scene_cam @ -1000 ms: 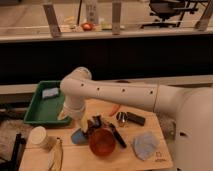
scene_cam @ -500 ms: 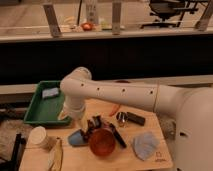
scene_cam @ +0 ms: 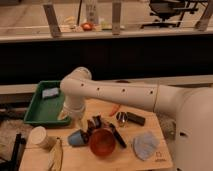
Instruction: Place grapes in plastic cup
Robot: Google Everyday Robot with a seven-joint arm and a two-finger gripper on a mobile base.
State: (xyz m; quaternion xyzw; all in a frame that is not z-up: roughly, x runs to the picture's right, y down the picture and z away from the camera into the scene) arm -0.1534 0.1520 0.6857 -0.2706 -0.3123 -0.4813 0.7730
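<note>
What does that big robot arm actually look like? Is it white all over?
Mostly. The arm is a thick, smooth, creamy-white tube with rounded joints and a row of small dark dots along its side. No loose cables show. Its gripper, at the lower end by the blue cup and the orange bowl, is creamy-white too.

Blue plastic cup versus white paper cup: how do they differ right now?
Colour: the blue plastic cup is blue, the white paper cup off-white. Pose: the blue plastic cup appears tipped on its side; the white paper cup stands upright. Place: the blue one lies beside the orange bowl, just lower left of the gripper; the white one sits apart, near the left edge. Both are small and on the table.
</note>
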